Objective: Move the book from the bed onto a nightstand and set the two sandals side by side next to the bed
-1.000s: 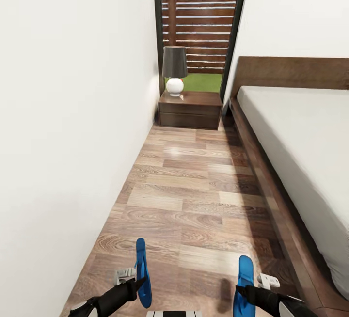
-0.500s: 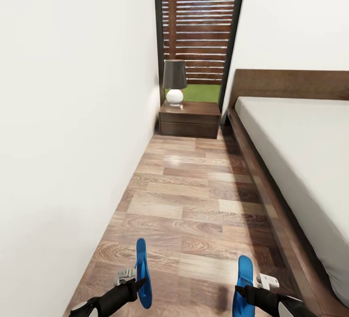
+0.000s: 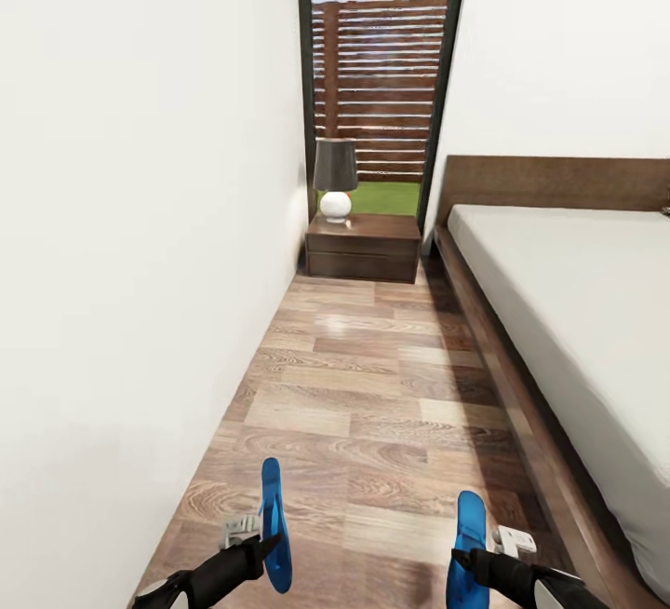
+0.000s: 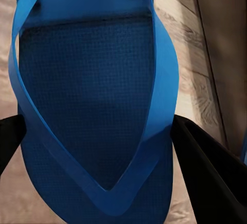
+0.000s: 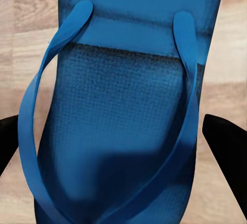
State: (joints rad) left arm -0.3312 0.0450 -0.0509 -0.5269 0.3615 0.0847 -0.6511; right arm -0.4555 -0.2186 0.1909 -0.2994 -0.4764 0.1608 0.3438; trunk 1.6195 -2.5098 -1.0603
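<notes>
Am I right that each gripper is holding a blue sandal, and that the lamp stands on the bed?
Not quite. The left gripper and right gripper each hold a blue sandal, but the head view shows the lamp standing on the nightstand beside the bed.

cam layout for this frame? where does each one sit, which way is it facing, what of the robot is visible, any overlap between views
Head view: on the robot's head, facing forward and down an aisle between wall and bed toward the nightstand; both forearms show, left gripper and right gripper each holding a sandal.
Left wrist view: near the left gripper, looking along its dark fingers at the left sandal over the floor.
Right wrist view: near the right gripper, looking at the right sandal.
Shared: each sandal also shows in the head view.
</notes>
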